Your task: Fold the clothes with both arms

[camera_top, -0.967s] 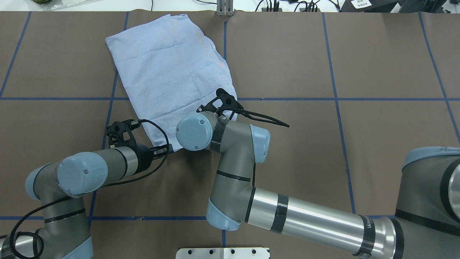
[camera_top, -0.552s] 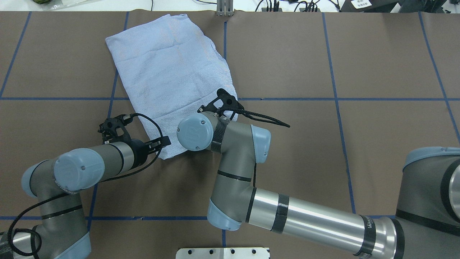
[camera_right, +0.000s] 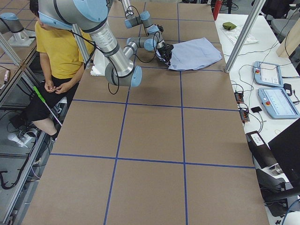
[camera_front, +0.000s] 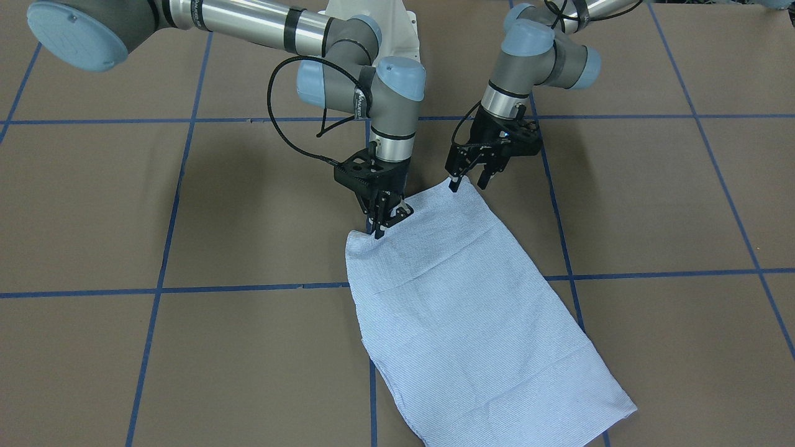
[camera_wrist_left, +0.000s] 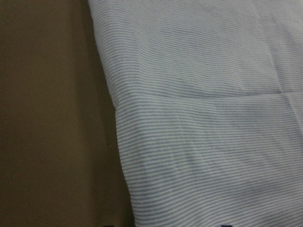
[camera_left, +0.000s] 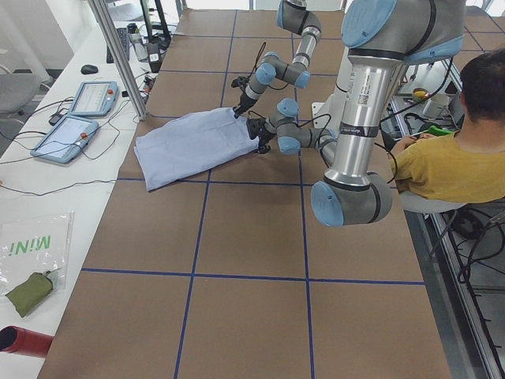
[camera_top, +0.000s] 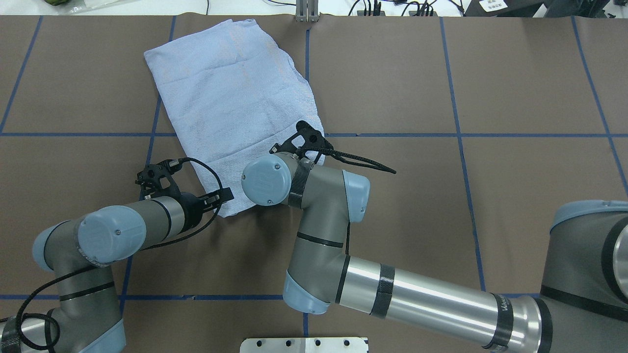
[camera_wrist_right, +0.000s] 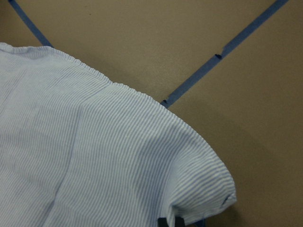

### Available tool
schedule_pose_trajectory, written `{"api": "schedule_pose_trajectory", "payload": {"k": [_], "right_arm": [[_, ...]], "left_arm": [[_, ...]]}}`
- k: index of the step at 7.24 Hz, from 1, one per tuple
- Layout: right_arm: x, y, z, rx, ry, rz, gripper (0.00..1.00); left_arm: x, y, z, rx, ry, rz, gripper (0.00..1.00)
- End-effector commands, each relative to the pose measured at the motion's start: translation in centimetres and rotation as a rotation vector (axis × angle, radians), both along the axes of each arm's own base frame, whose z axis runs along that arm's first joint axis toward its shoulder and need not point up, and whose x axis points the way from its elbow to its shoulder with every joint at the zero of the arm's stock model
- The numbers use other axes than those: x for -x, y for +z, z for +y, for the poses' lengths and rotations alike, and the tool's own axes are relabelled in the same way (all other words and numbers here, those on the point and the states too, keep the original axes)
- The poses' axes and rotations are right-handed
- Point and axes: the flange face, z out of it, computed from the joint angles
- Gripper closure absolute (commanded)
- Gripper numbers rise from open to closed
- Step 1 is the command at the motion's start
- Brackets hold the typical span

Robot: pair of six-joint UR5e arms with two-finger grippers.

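The light blue-and-white striped shirt (camera_front: 478, 310) lies folded in a flat rectangle on the brown table, at the far left in the overhead view (camera_top: 235, 98). My left gripper (camera_front: 469, 184) is open, its fingertips just above one near corner of the shirt; it also shows in the overhead view (camera_top: 221, 196). My right gripper (camera_front: 392, 223) is closed on the other near corner, its tips at the shirt's edge. In the overhead view my right wrist partly hides it. The wrist views show the striped cloth close up, in the left one (camera_wrist_left: 203, 118) and in the right one (camera_wrist_right: 94, 165).
Blue tape lines (camera_top: 456, 135) mark a grid on the table. A metal post (camera_top: 306, 12) stands at the far edge beside the shirt. Two tablets (camera_left: 79, 99) lie on the side bench. A person in a yellow shirt (camera_left: 450, 166) sits behind the robot.
My left gripper has opened wider, still at the shirt's near corner. The right arm has not moved.
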Motion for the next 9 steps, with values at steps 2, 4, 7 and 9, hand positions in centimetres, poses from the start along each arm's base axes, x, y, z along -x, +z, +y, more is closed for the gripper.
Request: {"api": "schedule_pose_trajectory", "payload": {"k": [2, 4, 7, 9], "right_arm": [[0.0, 0.1, 0.0, 0.001, -0.001, 0.002, 1.00], [0.0, 0.1, 0.0, 0.000, -0.002, 0.001, 1.00], [-0.2, 0.6, 0.1, -0.003, -0.004, 0.000, 1.00], [-4.4, 3.5, 2.1, -0.027, -0.012, -0.043, 1.00]], "left_arm": [[-0.2, -0.2, 0.1, -0.009, 0.008, 0.000, 0.65], [-0.6, -0.7, 1.0, -0.013, 0.024, 0.009, 0.65], [-1.0, -1.7, 1.1, -0.019, 0.027, 0.025, 1.00], [-1.6, -5.3, 1.2, -0.040, 0.036, 0.083, 1.00]]}}
